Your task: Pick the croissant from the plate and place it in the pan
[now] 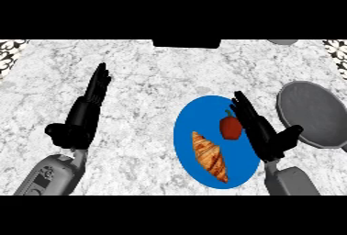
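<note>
Head view, pick stage not yet begun. The right hand (pixel 260 127) is open and holds nothing: its fingers are straight and close together, pointing far and slightly left, with the thumb spread to the right. It lies over the right rim of the blue plate (pixel 196 112); its height above the rim cannot be told.

Just left of its fingers stands a red pepper (pixel 231 127), on the far right part of the plate. The croissant (pixel 210 157) lies on the near half of the plate, left of and nearer than the right hand's palm and apart from the pepper. Its long axis runs from far-left to near-right, roughly parallel to the fingers.

The grey pan (pixel 315 114) sits on the bench (pixel 149 73) just right of the right hand, with nothing in it.

The left hand (pixel 85 117) rests open at the left of the view, fingers straight, well apart from the plate.

Judgement: the right hand is much the nearer of the two. It would have to come left and back towards the near edge, passing the pepper, and close across the croissant's short axis before carrying it right to the pan
</note>
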Controlling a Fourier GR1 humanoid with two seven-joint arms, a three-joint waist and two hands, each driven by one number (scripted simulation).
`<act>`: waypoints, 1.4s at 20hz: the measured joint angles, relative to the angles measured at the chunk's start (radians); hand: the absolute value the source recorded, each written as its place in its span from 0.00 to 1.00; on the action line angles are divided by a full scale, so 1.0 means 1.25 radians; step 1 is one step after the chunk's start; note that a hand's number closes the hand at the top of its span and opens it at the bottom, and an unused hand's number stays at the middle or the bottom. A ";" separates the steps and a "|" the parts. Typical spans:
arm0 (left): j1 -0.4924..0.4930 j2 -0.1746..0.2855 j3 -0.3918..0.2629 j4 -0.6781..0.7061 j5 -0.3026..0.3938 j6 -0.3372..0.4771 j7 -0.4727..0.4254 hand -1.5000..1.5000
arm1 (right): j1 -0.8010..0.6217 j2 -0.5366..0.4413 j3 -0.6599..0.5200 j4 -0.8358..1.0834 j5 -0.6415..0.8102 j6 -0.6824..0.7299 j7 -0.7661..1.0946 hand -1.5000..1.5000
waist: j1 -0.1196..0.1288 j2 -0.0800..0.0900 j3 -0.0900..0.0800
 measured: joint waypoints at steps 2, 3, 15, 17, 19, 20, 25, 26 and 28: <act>0.012 -0.008 0.003 0.006 0.010 -0.012 -0.019 0.50 | -0.030 -0.011 0.028 -0.021 0.014 0.034 0.014 1.00 | 0.001 -0.002 0.010; 0.016 -0.011 0.003 0.010 0.013 -0.017 -0.026 0.50 | -0.055 -0.023 0.049 -0.034 0.021 0.068 0.023 1.00 | 0.005 -0.002 0.013; 0.124 -0.042 -0.025 -0.001 0.049 -0.075 -0.085 0.50 | -0.300 -0.273 0.134 -0.135 0.201 0.371 -0.032 0.00 | 0.004 -0.006 0.025; 0.138 -0.046 -0.028 0.001 0.046 -0.081 -0.097 0.50 | -0.328 -0.303 0.132 -0.142 0.231 0.406 -0.049 0.00 | 0.002 -0.006 0.025; 0.140 -0.044 -0.022 -0.008 0.049 -0.088 -0.091 0.50 | -0.368 -0.309 0.134 -0.134 0.260 0.434 -0.057 0.00 | 0.003 -0.005 0.026; 0.143 -0.048 -0.018 0.000 0.050 -0.093 -0.100 0.50 | -0.378 -0.313 0.137 -0.143 0.272 0.448 -0.054 0.00 | 0.001 -0.005 0.026; 0.157 -0.057 -0.016 0.005 0.040 -0.102 -0.117 0.50 | -0.444 -0.297 0.188 -0.161 0.352 0.504 -0.003 0.00 | 0.000 -0.005 0.026; 0.154 -0.059 -0.013 0.014 0.037 -0.105 -0.121 0.50 | -0.460 -0.283 0.203 -0.159 0.369 0.512 0.015 0.00 | 0.000 -0.005 0.026; 0.151 -0.066 -0.015 0.016 0.028 -0.100 -0.116 0.50 | -0.489 -0.259 0.232 -0.160 0.397 0.535 0.057 0.00 | 0.001 -0.005 0.026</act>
